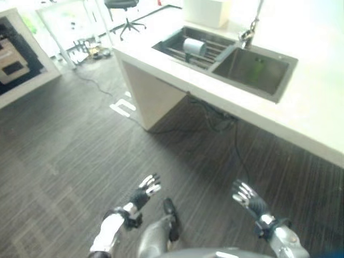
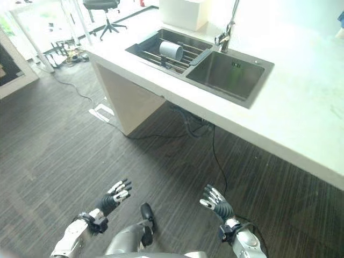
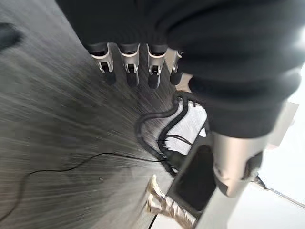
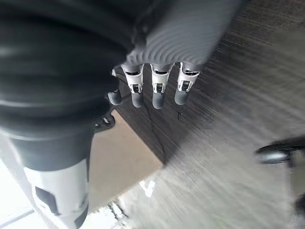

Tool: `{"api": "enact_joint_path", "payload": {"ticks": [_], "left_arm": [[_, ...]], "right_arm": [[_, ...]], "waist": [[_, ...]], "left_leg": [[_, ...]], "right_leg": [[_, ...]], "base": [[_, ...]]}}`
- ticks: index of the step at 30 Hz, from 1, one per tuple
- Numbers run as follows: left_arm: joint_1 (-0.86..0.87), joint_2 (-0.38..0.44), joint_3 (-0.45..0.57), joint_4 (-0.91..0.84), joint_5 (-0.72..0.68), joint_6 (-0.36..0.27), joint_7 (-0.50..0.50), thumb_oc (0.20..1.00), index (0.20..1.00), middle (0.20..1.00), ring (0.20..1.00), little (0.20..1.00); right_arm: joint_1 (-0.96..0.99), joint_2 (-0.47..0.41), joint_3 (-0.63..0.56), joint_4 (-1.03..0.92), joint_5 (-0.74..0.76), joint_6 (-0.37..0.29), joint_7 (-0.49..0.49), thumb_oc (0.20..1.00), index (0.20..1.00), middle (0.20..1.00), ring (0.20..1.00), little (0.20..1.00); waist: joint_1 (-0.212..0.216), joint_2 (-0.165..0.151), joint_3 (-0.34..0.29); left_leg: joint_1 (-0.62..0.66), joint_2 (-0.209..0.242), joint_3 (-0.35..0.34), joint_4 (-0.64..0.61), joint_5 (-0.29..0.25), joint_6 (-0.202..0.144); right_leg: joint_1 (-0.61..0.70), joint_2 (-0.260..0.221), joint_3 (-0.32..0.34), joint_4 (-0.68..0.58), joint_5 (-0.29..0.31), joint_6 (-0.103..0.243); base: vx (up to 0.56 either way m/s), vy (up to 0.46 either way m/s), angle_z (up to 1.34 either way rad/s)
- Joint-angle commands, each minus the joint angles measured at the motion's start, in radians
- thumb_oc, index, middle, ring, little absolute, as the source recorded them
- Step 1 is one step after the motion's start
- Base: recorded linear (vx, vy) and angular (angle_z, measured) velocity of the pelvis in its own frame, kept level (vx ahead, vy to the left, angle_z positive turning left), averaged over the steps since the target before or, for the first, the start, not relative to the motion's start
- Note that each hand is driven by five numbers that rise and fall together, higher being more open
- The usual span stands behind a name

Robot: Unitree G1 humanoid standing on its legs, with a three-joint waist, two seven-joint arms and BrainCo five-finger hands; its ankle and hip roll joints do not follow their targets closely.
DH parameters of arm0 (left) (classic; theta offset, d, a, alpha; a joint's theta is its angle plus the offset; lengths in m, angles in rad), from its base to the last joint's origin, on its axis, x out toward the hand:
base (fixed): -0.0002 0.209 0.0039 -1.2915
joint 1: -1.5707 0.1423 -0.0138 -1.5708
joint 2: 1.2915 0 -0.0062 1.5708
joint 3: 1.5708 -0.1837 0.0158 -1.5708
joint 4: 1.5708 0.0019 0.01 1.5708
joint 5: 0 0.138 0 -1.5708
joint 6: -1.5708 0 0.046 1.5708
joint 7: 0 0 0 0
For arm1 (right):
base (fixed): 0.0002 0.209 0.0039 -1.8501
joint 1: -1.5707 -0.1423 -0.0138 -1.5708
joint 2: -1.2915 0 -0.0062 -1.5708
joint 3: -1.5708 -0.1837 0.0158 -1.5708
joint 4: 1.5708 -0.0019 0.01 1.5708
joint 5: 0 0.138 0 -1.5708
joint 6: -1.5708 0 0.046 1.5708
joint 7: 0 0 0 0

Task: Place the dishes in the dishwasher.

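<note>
Down low in the head views, both arms reach forward over the dark striped floor (image 1: 70, 161), well short of the counter. The left hand (image 1: 146, 189) is held out with its dark-tipped fingers straight and slightly spread, grasping nothing; its wrist view shows the fingers (image 3: 127, 64) in a relaxed row above the floor. The right hand (image 1: 246, 196) mirrors it on the other side, fingers extended and empty, and its own wrist view shows the same loose row of fingers (image 4: 157, 86) hanging free over the floor. The two hands are well apart from each other, and neither touches anything. Ahead stands a white tabletop (image 1: 301, 115) running diagonally across the scene, with a double steel sink (image 1: 252, 67) set into it. In the left compartment, which holds a ribbed rack (image 2: 156, 54), a pale cylindrical cup (image 2: 171, 50) lies on its side, and this is the one dish that can be made out. The right basin looks bare metal, and a tap (image 2: 228, 29) rises just behind the divider between the two compartments. A white box-like container (image 2: 183, 12) sits on the tabletop behind the sink. Dark cables (image 1: 215, 121) hang and trail under the tabletop onto the floor. Farther back, a black office chair (image 1: 124, 13) stands on a bright floor area beside pale table legs (image 1: 62, 40).
</note>
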State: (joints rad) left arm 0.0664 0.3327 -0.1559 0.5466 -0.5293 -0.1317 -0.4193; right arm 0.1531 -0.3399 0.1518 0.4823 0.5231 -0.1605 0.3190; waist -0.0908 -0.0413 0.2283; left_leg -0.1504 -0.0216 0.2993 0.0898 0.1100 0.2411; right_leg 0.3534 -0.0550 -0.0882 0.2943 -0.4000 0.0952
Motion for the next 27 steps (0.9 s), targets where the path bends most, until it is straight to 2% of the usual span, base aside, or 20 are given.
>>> {"api": "enact_joint_path", "payload": {"ticks": [1,2,3,5,6,7,9,10,11,12,13,16,17,18,19,20,22,24,25,27], "left_arm": [[-0.044,0.003,-0.007,-0.071,-0.009,-0.011,0.003,1.0,1.0,1.0,1.0,1.0],[-0.047,0.005,-0.008,-0.073,-0.002,-0.009,0.007,1.0,1.0,1.0,1.0,1.0],[-0.057,0.008,-0.016,-0.071,0.017,-0.002,0.021,1.0,1.0,1.0,1.0,1.0],[-0.058,0.017,-0.029,-0.074,0.026,0.002,0.035,1.0,1.0,1.0,1.0,1.0],[-0.055,0.013,-0.029,-0.073,0.028,0.001,0.058,1.0,1.0,1.0,1.0,1.0],[-0.049,0.013,-0.03,-0.074,0.016,-0.005,0.075,1.0,1.0,1.0,1.0,1.0],[-0.043,0.016,-0.028,-0.077,-0.003,-0.013,0.078,1.0,1.0,1.0,1.0,1.0],[-0.037,0.024,-0.018,-0.09,-0.007,-0.009,0.065,1.0,1.0,1.0,1.0,1.0],[-0.037,0.03,-0.014,-0.096,-0.001,-0.008,0.058,1.0,1.0,1.0,1.0,1.0],[-0.034,0.035,-0.008,-0.101,-0.004,-0.006,0.054,1.0,1.0,1.0,1.0,1.0],[-0.032,0.036,-0.003,-0.099,-0.007,-0.011,0.052,1.0,1.0,1.0,1.0,1.0],[-0.048,0.022,-0.018,-0.065,-0.008,-0.028,0.056,1.0,1.0,1.0,1.0,1.0],[-0.043,0.003,-0.036,-0.061,-0.028,-0.043,0.037,1.0,1.0,1.0,1.0,1.0],[-0.043,0.003,-0.036,-0.061,-0.028,-0.043,0.037,1.0,1.0,1.0,1.0,1.0],[-0.036,-0.011,-0.052,-0.061,0.014,-0.056,0.037,1.0,1.0,1.0,1.0,1.0],[-0.032,-0.014,-0.05,-0.059,-0.006,-0.053,0.031,1.0,1.0,1.0,1.0,1.0],[-0.019,-0.008,-0.037,-0.062,-0.029,-0.057,0.03,1.0,1.0,1.0,1.0,1.0],[-0.003,-0.004,-0.018,-0.062,-0.034,-0.063,0.014,1.0,1.0,1.0,1.0,1.0],[-0.003,-0.003,-0.013,-0.059,-0.029,-0.067,0.002,1.0,1.0,1.0,1.0,1.0],[-0.013,0.0,-0.012,-0.049,-0.027,-0.076,-0.028,1.0,1.0,1.0,1.0,1.0]], "right_arm": [[-0.044,-0.017,-0.027,-0.059,0.007,-0.043,0.023,1.0,1.0,1.0,1.0,1.0],[-0.039,-0.011,-0.026,-0.064,-0.004,-0.046,0.018,1.0,1.0,1.0,1.0,1.0],[-0.034,0.01,-0.022,-0.081,-0.002,-0.043,-0.006,1.0,1.0,1.0,1.0,1.0],[-0.029,0.026,-0.007,-0.1,-0.009,-0.044,-0.031,1.0,1.0,1.0,1.0,1.0],[-0.028,0.028,0.006,-0.104,-0.027,-0.045,-0.028,1.0,1.0,1.0,1.0,1.0],[-0.033,0.024,0.018,-0.106,-0.035,-0.045,-0.027,1.0,1.0,1.0,1.0,1.0],[-0.037,0.021,0.028,-0.111,-0.032,-0.043,-0.033,1.0,1.0,1.0,1.0,1.0],[-0.034,0.017,0.027,-0.129,-0.026,-0.035,-0.044,1.0,1.0,1.0,1.0,1.0],[-0.028,0.014,0.022,-0.137,-0.022,-0.032,-0.041,1.0,1.0,1.0,1.0,1.0],[-0.019,0.009,0.018,-0.137,-0.02,-0.034,-0.03,1.0,1.0,1.0,1.0,1.0],[-0.016,0.006,0.012,-0.133,-0.024,-0.036,-0.014,1.0,1.0,1.0,1.0,1.0],[-0.021,-0.005,-0.002,-0.107,-0.011,-0.041,-0.012,1.0,1.0,1.0,1.0,1.0],[-0.028,-0.017,-0.001,-0.093,-0.013,-0.053,-0.023,1.0,1.0,1.0,1.0,1.0],[-0.028,-0.017,-0.001,-0.093,-0.013,-0.053,-0.023,1.0,1.0,1.0,1.0,1.0],[-0.042,-0.041,-0.009,-0.059,0.003,-0.061,-0.021,1.0,1.0,1.0,1.0,1.0],[-0.053,-0.049,-0.008,-0.05,0.005,-0.062,-0.016,1.0,1.0,1.0,1.0,1.0],[-0.067,-0.058,0.002,-0.046,-0.014,-0.06,-0.004,1.0,1.0,1.0,1.0,1.0],[-0.073,-0.067,0.014,-0.046,-0.013,-0.054,-0.004,1.0,1.0,1.0,1.0,1.0],[-0.073,-0.07,0.015,-0.044,-0.011,-0.052,-0.007,1.0,1.0,1.0,1.0,1.0],[-0.066,-0.074,0.002,-0.047,-0.009,-0.057,-0.01,1.0,1.0,1.0,1.0,1.0]], "waist": [[0.026,0.052,-0.005],[0.026,0.049,-0.009],[0.031,0.044,-0.019],[0.037,0.044,-0.023],[0.04,0.06,-0.019],[0.034,0.074,-0.007],[0.02,0.074,0.01],[-0.005,0.069,0.032],[-0.02,0.065,0.045],[-0.031,0.065,0.055],[-0.032,0.066,0.068],[-0.04,0.052,0.061],[-0.037,0.038,0.053],[-0.037,0.038,0.053],[-0.018,0.02,0.048],[-0.014,0.026,0.048],[0.0,0.036,0.046],[0.02,0.042,0.044],[0.022,0.046,0.046],[0.011,0.06,0.055]], "left_leg": [[0.033,0.095,-0.03,-0.065,-0.05,-0.243],[0.039,0.077,-0.031,-0.07,-0.058,-0.231],[0.063,0.029,-0.041,-0.084,-0.082,-0.193],[0.078,0.001,-0.049,-0.079,-0.11,-0.162],[0.11,0.004,-0.048,-0.091,-0.118,-0.154],[0.142,0.007,-0.041,-0.107,-0.121,-0.155],[0.173,0.003,-0.034,-0.118,-0.123,-0.158],[0.218,-0.009,-0.043,-0.123,-0.136,-0.164],[0.249,-0.015,-0.052,-0.125,-0.15,-0.169],[0.294,-0.017,-0.063,-0.129,-0.186,-0.175],[0.299,-0.004,-0.051,-0.111,-0.195,-0.175],[0.296,-0.01,-0.058,-0.03,-0.233,-0.189],[0.273,-0.001,-0.055,0.09,-0.233,-0.221],[0.273,-0.001,-0.055,0.09,-0.233,-0.221],[0.164,0.035,-0.088,0.231,-0.145,-0.26],[0.171,0.051,-0.085,0.187,-0.151,-0.263],[0.167,0.094,-0.155,0.069,-0.107,-0.287],[0.143,0.143,-0.274,0.011,-0.077,-0.306],[0.145,0.163,-0.296,-0.006,-0.068,-0.313],[0.143,0.191,-0.281,-0.015,-0.064,-0.321]], "right_leg": [[-0.129,0.009,-0.043,0.047,0.167,0.0],[-0.138,0.003,-0.04,0.084,0.2,0.014],[-0.178,-0.01,-0.033,0.246,0.324,0.073],[-0.237,-0.019,-0.047,0.414,0.418,0.118],[-0.32,-0.047,-0.066,0.536,0.459,0.114],[-0.386,-0.047,-0.087,0.566,0.44,0.094],[-0.423,-0.018,-0.12,0.512,0.395,0.084],[-0.478,0.019,-0.151,0.387,0.368,0.067],[-0.504,0.012,-0.179,0.305,0.368,0.054],[-0.558,-0.011,-0.212,0.272,0.387,0.065],[-0.59,-0.059,-0.251,0.287,0.404,0.053],[-0.537,-0.051,-0.255,0.15,0.369,0.018],[-0.467,-0.027,-0.241,0.029,0.32,-0.018],[-0.467,-0.027,-0.241,0.029,0.32,-0.018],[-0.362,0.007,-0.182,-0.083,0.306,-0.052],[-0.344,0.011,-0.171,-0.09,0.294,-0.054],[-0.321,0.019,-0.11,-0.107,0.281,-0.047],[-0.31,0.013,-0.038,-0.098,0.257,-0.041],[-0.309,0.005,-0.024,-0.086,0.245,-0.038],[-0.315,-0.024,-0.021,-0.048,0.222,-0.025]], "base": [[0.31,0.252,0.04],[0.39,0.305,0.31],[0.37,0.26,0.52],[0.36,0.236,0.54],[0.32,0.239,0.27],[0.27,0.186,-0.16],[0.19,0.024,-0.35],[0.22,-0.062,-0.1],[0.33,-0.057,0.16],[0.22,-0.042,0.44],[0.2,-0.068,0.44],[0.17,-0.13,0.37],[0.15,-0.093,0.3],[0.27,-0.017,0.14],[0.23,0.173,-0.09],[0.32,0.333,-0.87],[0.25,0.375,-1.39],[0.27,0.432,-1.52],[0.28,0.532,-1.55],[0.18,0.457,-1.6]]}}
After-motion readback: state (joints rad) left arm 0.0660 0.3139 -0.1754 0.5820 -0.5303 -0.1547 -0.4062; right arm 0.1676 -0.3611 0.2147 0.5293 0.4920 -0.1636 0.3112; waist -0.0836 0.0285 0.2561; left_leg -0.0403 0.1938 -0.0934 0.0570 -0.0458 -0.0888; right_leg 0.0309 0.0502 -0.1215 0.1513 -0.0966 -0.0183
